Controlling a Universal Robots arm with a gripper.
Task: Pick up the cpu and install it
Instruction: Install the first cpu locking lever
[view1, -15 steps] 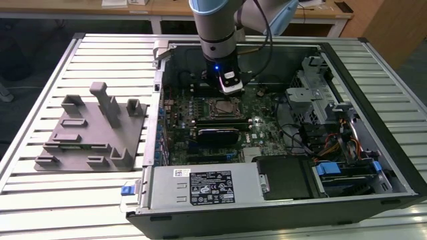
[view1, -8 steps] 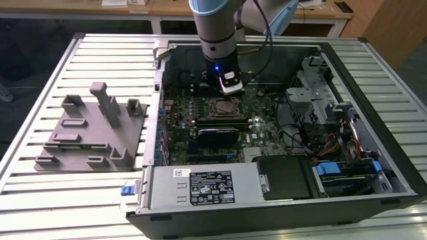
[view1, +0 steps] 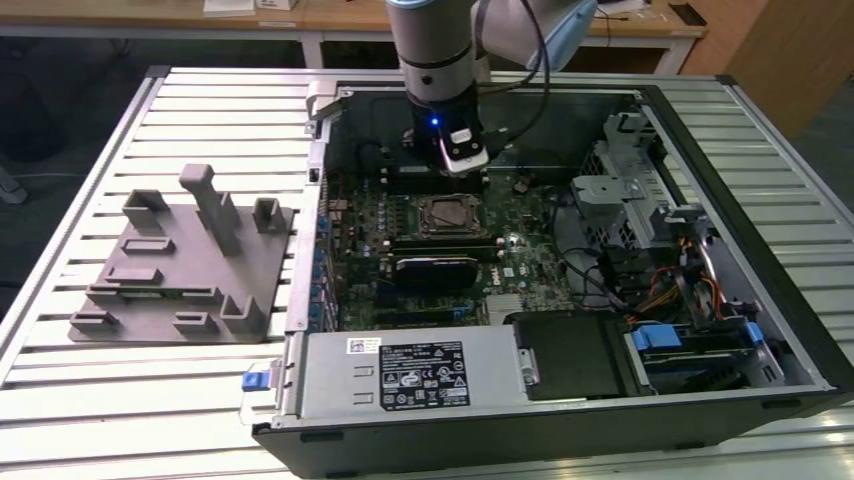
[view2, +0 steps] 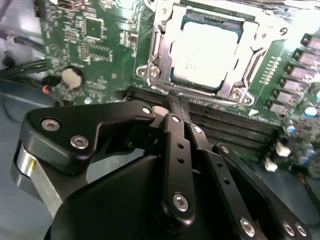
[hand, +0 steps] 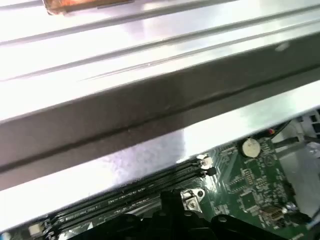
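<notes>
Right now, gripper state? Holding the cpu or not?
Gripper: jaws shut, nothing between them. The cpu sits in its socket on the motherboard, apart from the gripper.

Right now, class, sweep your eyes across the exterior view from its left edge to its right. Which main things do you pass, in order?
Grey fixture plate with upright posts → cpu in its socket on the green motherboard → metal drive cage → black right wall of the computer case.
</notes>
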